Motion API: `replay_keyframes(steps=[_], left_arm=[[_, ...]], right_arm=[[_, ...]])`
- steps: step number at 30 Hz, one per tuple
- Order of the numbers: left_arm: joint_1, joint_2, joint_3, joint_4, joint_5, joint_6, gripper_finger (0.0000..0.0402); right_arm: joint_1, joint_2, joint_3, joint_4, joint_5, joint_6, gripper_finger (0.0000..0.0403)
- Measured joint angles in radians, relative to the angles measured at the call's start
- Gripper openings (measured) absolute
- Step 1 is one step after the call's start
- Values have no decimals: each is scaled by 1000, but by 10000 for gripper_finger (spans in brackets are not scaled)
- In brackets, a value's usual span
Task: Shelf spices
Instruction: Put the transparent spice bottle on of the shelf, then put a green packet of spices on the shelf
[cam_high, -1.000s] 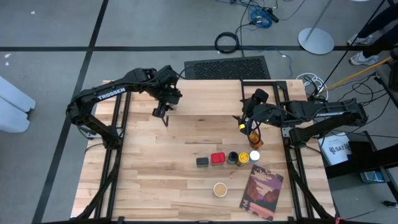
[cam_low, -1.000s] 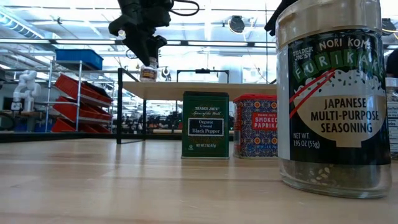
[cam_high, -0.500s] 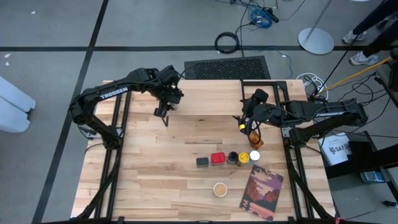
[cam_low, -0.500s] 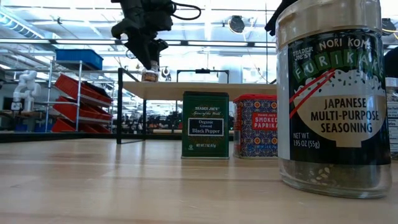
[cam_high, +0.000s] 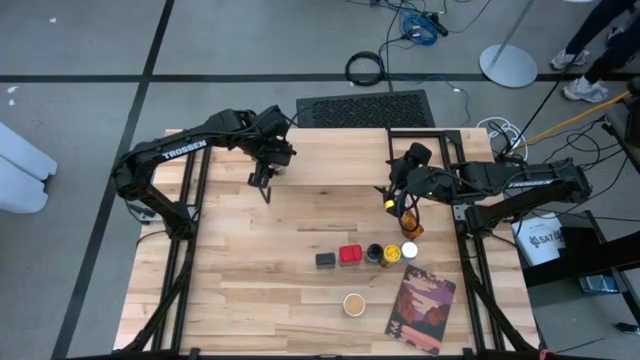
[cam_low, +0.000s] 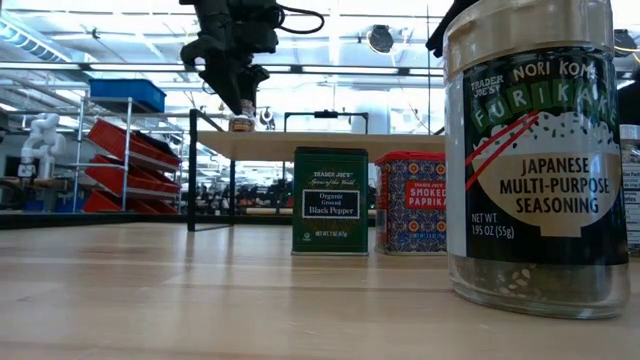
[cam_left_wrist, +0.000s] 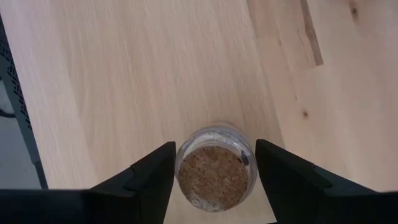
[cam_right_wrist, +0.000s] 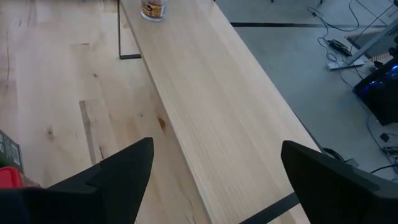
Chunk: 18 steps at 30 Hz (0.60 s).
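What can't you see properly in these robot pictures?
- Big furikake seasoning jar: low view, its lid is cut off by the picture's top edge.
- Small cork-topped glass jar: left wrist view, its sides and label are hidden under its top.
- Orange-labelled jar: high view, too small to read, partly under the right arm.

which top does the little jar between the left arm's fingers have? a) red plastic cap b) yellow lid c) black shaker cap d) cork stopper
d: the left wrist view shows the small clear glass jar standing on the pale wooden shelf plank with a round tan cork top, between the left gripper's dark fingers.
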Motion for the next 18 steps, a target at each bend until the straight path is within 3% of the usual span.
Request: replay_keyframes(steps=[18], left_arm=[[-1,0,26,13,7,-66,231]], right_arm=[[0,0,0,1,-11,0,341]])
